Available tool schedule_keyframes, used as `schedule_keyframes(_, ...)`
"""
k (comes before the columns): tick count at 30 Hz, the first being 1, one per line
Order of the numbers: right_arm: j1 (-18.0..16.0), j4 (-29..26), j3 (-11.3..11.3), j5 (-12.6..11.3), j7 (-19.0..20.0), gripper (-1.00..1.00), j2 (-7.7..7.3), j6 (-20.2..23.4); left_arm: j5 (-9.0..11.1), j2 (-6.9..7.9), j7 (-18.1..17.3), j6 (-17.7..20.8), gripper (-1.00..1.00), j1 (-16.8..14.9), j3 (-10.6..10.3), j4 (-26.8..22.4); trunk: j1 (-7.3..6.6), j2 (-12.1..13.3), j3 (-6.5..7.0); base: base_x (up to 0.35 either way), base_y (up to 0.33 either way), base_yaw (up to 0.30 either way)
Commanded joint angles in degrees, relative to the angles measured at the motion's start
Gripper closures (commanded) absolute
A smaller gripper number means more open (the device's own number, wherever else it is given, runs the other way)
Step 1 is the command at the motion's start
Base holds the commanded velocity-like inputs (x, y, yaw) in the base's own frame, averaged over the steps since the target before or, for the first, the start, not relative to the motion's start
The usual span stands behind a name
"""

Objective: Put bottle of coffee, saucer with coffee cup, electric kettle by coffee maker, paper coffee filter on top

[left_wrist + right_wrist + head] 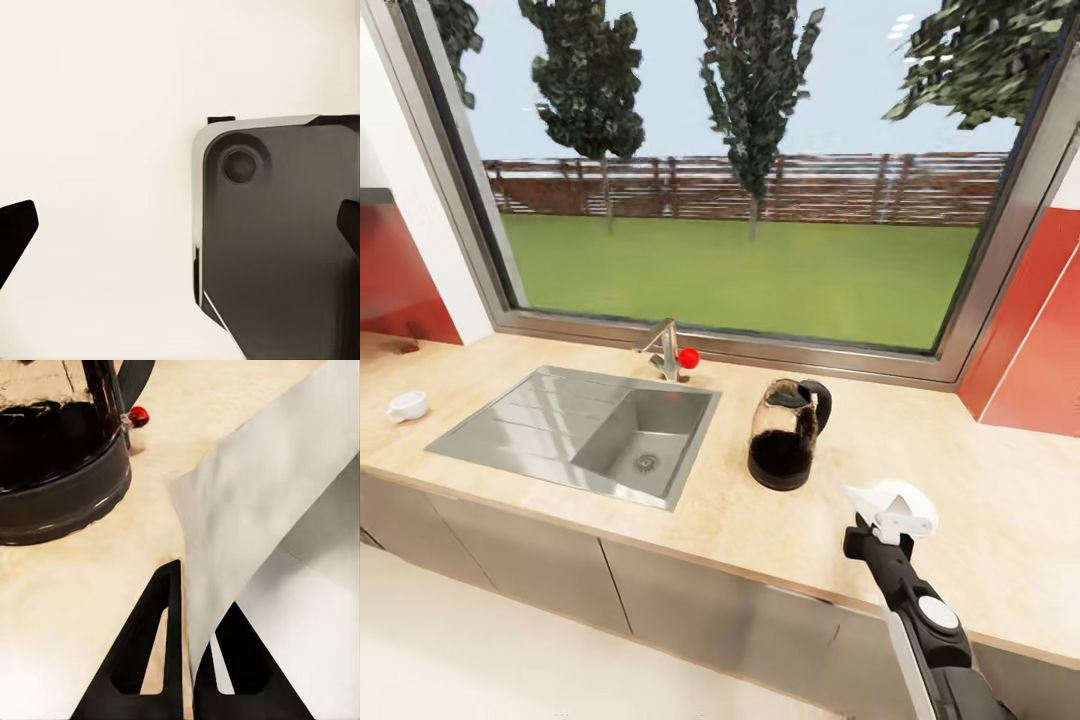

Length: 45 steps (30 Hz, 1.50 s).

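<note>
The right hand [892,528], pinching the white paper filter [895,505] above the tabletop [1000,520], has the electric kettle [788,435] just ahead and leftward; the left hand's [180,225] fingers are spread apart.

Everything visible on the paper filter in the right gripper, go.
The paper coffee filter is white, thin and cone-shaped, looking like matte paper with one folded edge. The right gripper pinches its lower edge between both fingers, shut on it. It hangs above the beige countertop, tilted, right of the electric kettle and apart from it. Nothing else touches it.
</note>
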Motion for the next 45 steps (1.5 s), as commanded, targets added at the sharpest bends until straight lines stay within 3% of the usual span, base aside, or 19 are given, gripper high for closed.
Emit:
schedule_keyframes(1, 0.0, -0.1, 0.0, -0.2, 0.0, 1.0, 0.04, 0.3, 0.0, 0.0, 0.2, -0.2, -1.0, 0.0, -0.1, 0.0, 0.0, -0.1, -0.12, -0.297, -0.069, 0.0)
schedule_keyframes(4, 0.0, -0.2, 0.3, -0.2, 0.1, 1.0, 0.07, 0.3, 0.0, 0.01, 0.2, -0.2, -1.0, 0.0, 0.0, 0.0, 0.0, -0.1, -0.12, -0.319, -0.032, 0.0)
schedule_keyframes(9, 0.0, -0.9, 3.5, -0.2, 0.1, 1.0, 0.06, 0.3, 0.0, -0.06, 0.2, -0.3, -1.0, 0.0, 0.0, 0.0, 0.0, -0.1, -0.12, -0.334, 0.032, 0.0)
schedule_keyframes(10, 0.0, -1.7, 6.2, -0.1, 0.1, 1.0, 0.12, 0.2, 0.1, 0.0, 0.2, -0.3, -1.0, 0.0, 0.0, 0.0, 0.0, -0.1, -0.12, -0.306, 0.179, 0.0)
schedule_keyframes(13, 0.0, -1.9, 10.3, -0.1, 0.1, 1.0, 0.13, 0.2, 0.1, 0.07, 0.2, -0.3, -1.0, 0.0, 0.0, 0.1, 0.0, -0.1, -0.12, -0.294, 0.202, 0.0)
schedule_keyframes(17, 0.0, -2.1, 13.2, -0.1, 0.0, 1.0, 0.13, 0.2, 0.1, 0.1, 0.3, -0.3, -1.0, 0.0, 0.1, 0.0, 0.0, -0.1, -0.12, -0.286, 0.215, 0.0)
schedule_keyframes(31, 0.0, -3.7, 14.0, -0.3, -0.1, 1.0, 0.71, 0.0, 0.2, -0.18, 0.3, -0.5, -1.0, 0.0, 0.1, 0.0, 0.0, -0.1, -0.34, -0.058, 0.044, 0.175)
schedule_keyframes(45, 0.0, -4.0, 14.1, -0.3, -0.1, 1.0, 1.54, -3.5, 0.2, -0.27, 0.3, -0.2, -1.0, 0.0, 0.1, 0.0, 0.0, -0.1, 0.64, 0.0, 0.0, 0.123)
